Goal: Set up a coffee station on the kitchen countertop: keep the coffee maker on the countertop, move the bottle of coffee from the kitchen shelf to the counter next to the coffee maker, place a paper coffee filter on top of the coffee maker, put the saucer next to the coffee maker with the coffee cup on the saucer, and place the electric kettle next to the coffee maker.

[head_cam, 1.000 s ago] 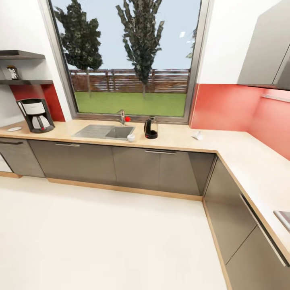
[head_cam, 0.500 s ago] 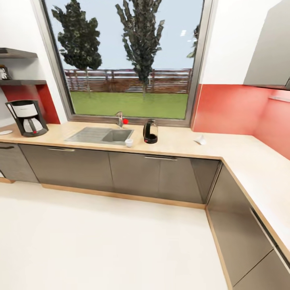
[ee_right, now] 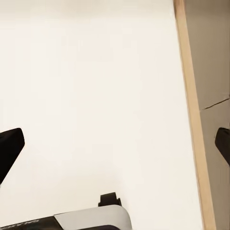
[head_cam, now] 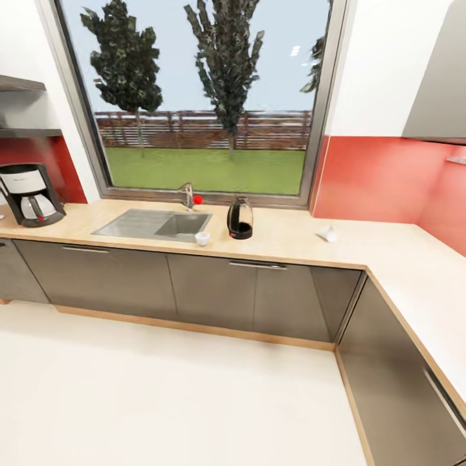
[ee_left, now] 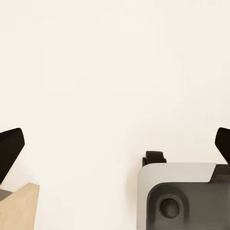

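The kitchen countertop runs under the window and turns along the right wall. The black-and-white coffee maker stands at its far left. Beside the steel sink sit the small white coffee cup and the glass electric kettle. Further right lies the white paper coffee filter. An end of the kitchen shelf shows above the coffee maker. The bottle of coffee and the saucer are out of view. My left gripper and right gripper hang open over the floor, holding nothing.
Pale floor lies between me and the dark grey cabinets. A thicker grey shelf and a wall cabinet hang above. My own base shows below the left gripper, and a cabinet plinth beside the right one.
The camera has moved closer, so the counter sits lower and larger in the picture. The bottle on the shelf and the saucer have slipped past the left edge.
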### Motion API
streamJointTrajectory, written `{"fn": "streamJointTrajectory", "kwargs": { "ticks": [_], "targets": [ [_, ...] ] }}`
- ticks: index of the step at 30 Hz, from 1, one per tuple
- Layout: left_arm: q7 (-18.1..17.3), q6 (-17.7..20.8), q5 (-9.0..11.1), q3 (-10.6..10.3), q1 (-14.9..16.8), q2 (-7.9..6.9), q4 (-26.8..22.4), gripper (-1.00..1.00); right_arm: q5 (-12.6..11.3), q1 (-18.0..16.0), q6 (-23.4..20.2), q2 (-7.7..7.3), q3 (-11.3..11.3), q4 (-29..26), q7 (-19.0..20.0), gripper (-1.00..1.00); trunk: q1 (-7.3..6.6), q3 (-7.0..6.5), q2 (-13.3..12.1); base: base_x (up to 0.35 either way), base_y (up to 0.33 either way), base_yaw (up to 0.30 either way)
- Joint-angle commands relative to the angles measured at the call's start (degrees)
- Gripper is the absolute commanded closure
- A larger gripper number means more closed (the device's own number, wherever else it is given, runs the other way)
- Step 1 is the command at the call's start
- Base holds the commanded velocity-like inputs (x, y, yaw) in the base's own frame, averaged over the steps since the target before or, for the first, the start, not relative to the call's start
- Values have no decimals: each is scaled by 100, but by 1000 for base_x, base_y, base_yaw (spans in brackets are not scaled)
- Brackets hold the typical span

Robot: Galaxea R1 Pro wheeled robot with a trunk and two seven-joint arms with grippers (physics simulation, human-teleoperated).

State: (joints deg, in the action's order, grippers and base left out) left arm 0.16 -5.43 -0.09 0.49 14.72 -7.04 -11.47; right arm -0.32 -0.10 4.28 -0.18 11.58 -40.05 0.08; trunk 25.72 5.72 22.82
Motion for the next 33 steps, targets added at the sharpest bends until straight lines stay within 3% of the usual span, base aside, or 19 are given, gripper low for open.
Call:
{"fn": "streamJointTrajectory", "kwargs": {
  "ticks": [1, 8, 13, 16, 20, 21, 24, 29, 31, 33],
  "targets": [
    [2, -20, -1, 4, 4, -3, 5, -100, -3, -2, 12, 1, 3, -3, 1, -100, 7, 10, 10, 337, 0, -4],
    [2, -20, -7, 4, 3, -33, 5, -100, -5, -1, 12, 1, -3, -20, 6, -100, 7, 10, 10, 337, 0, -185],
    [8, 56, -16, 0, -4, -286, 99, -100, -12, -3, 2, 7, 3, -438, -13, -100, 7, 10, 10, 337, 0, -70],
    [3, 10, -18, -17, -44, -383, 961, -100, -8, -7, -4, 3, -13, -1452, -22, -100, 7, 10, 10, 337, 0, -5],
    [2, 13, -9, -19, -278, -378, 1212, -100, 1, -61, -44, 1, -15, -2655, -28, -100, 7, 10, 10, 337, 0, -1],
    [5, 36, -5, -16, -321, -378, 1243, -100, 3, -172, -80, -1, -15, -2994, -31, -100, 7, 10, 10, 337, 0, 0],
    [13, 74, -6, -21, -360, -370, 1298, -100, 11, -545, -322, -3, -15, -3309, -40, -100, 7, 10, 10, 337, 0, 0],
    [38, 99, -9, -22, -479, -356, 1323, -100, 47, -1611, -1216, -52, -7, -3337, -42, -100, 7, 10, 10, 337, 0, 0],
    [43, 102, -9, -18, -514, -334, 1323, -100, 50, -1960, -1370, -58, -6, -3253, -43, -100, 7, 10, 10, 337, 0, 0],
    [45, 103, -5, -15, -524, -318, 1323, -100, 45, -2104, -1401, -60, 1, -3205, -43, -100, 7, 10, 10, 337, 0, 0]
  ]
}}
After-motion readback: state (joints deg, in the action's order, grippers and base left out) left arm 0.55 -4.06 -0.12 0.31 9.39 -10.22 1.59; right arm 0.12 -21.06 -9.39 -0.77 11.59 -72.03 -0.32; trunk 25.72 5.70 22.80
